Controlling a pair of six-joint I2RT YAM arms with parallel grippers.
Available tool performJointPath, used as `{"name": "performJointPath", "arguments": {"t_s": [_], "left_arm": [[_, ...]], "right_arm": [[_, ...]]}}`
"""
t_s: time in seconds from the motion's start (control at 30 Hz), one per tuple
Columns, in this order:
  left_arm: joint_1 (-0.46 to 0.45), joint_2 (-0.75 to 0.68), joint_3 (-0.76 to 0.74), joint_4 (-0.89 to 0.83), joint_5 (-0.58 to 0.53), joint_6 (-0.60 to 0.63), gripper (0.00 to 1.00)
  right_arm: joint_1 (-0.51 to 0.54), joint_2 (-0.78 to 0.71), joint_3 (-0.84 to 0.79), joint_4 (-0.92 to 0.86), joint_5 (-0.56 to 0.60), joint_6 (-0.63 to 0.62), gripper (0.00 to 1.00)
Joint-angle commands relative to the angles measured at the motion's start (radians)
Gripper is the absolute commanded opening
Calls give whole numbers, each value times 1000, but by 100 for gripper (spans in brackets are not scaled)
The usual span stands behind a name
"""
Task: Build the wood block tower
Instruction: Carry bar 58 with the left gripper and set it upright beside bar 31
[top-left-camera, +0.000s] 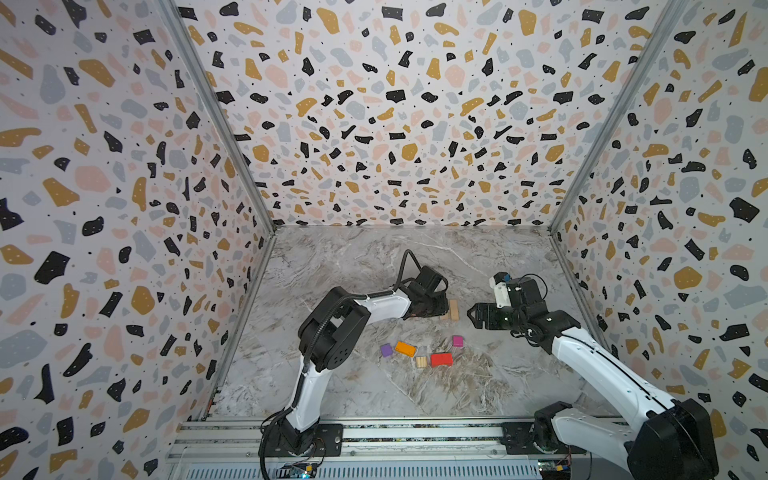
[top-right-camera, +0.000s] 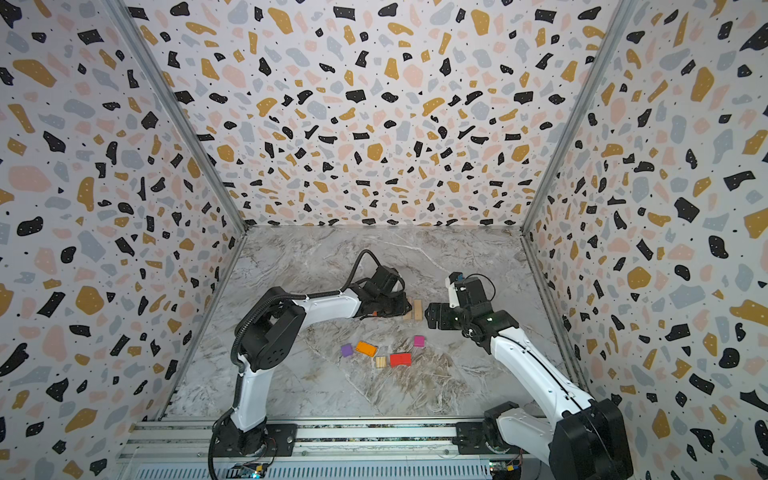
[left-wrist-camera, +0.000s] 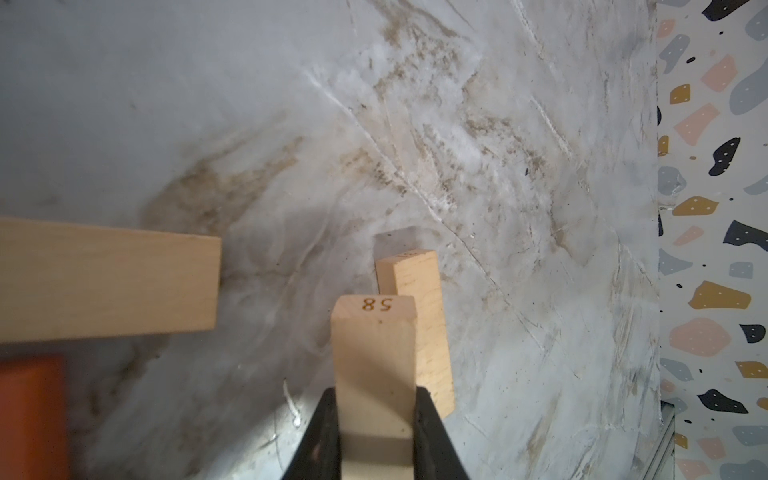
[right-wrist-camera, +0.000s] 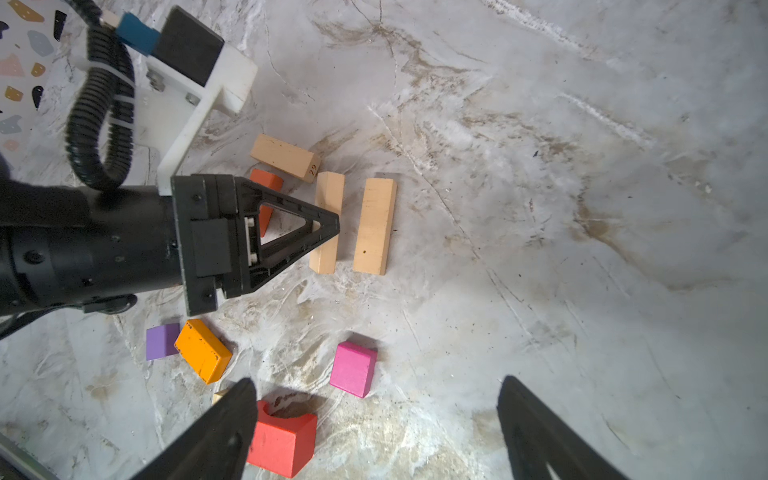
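No tower is in view; the blocks lie singly on the marble table (top-left-camera: 332, 270). My left gripper (left-wrist-camera: 376, 399) is shut on a tan plank (left-wrist-camera: 374, 353) marked 58, also seen from the right wrist (right-wrist-camera: 328, 220). The held plank runs parallel to a second tan plank (right-wrist-camera: 375, 226) (top-left-camera: 454, 309), a narrow gap apart. I cannot tell whether it touches the table. My right gripper (right-wrist-camera: 377, 384) (top-left-camera: 473, 316) stands open and holds nothing, to the right of the planks.
A third tan block (right-wrist-camera: 284, 157) and an orange-red block (right-wrist-camera: 266, 183) lie beside the left gripper. Nearer the front lie a purple cube (top-left-camera: 386, 350), orange block (top-left-camera: 405, 348), small tan block (top-left-camera: 421, 361), red arch block (top-left-camera: 441, 359) and pink block (top-left-camera: 457, 341).
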Motion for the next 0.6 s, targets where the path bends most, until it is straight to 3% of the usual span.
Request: {"name": "performJointPath", "arguments": {"t_s": [0.0, 0.57], "left_arm": [[8, 5, -17, 41, -6, -22, 19], [13, 27, -28, 56, 1, -25, 28]], "right_arm": [[-3, -30, -2, -18, 11, -8, 92], [-4, -28, 0, -21, 24, -10, 92]]}}
